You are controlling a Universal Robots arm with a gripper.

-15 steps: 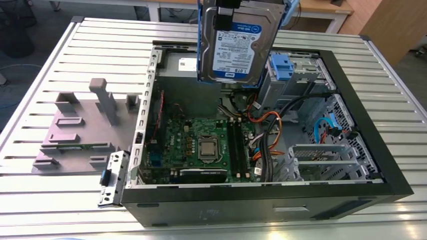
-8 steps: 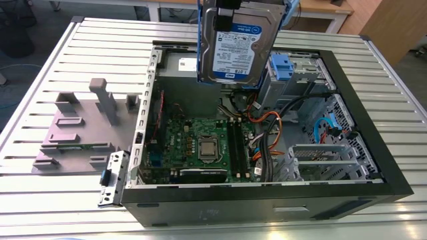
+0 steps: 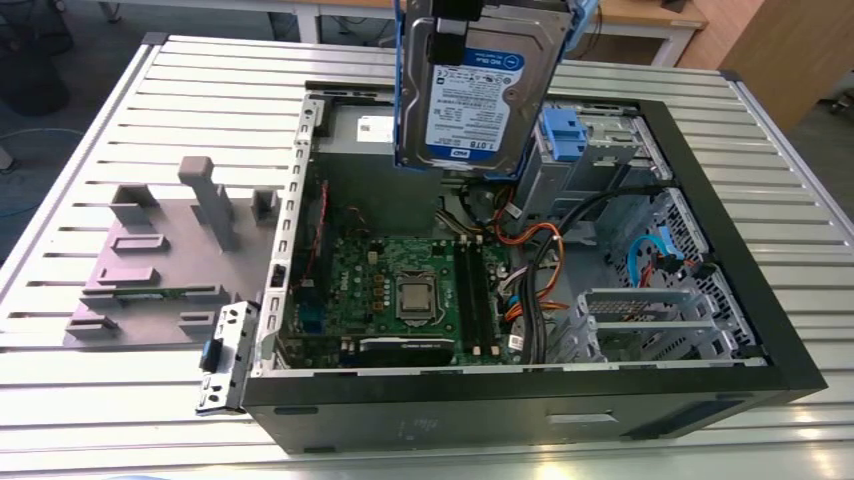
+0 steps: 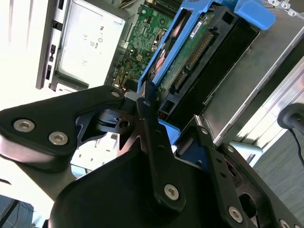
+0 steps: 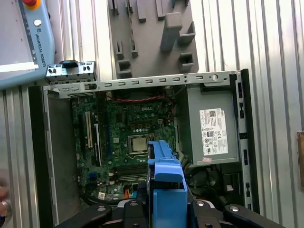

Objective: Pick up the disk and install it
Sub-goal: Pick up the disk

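Observation:
The disk [image 3: 474, 90], a silver drive with a white-and-blue label in a blue plastic frame, hangs upright in the air over the back part of the open computer case [image 3: 534, 400]. My gripper [image 3: 461, 12] is shut on its upper end at the exterior view's top edge. In the second wrist view the black fingers [image 4: 147, 123] clamp the blue frame of the disk [image 4: 190, 57], whose circuit-board side and connector show. In the first wrist view the disk's blue frame [image 5: 166, 183] juts out from the gripper [image 5: 164, 209] above the motherboard [image 5: 128, 137].
Inside the case lie the motherboard [image 3: 414, 290], orange and black cables [image 3: 561, 240], a grey power supply with a white sticker [image 5: 211, 128] and a drive bay with a blue latch [image 3: 567, 135]. A grey moulded fixture [image 3: 160, 250] sits on the slatted table [image 3: 80, 400]. A teach pendant [image 5: 23, 42] lies beside the case.

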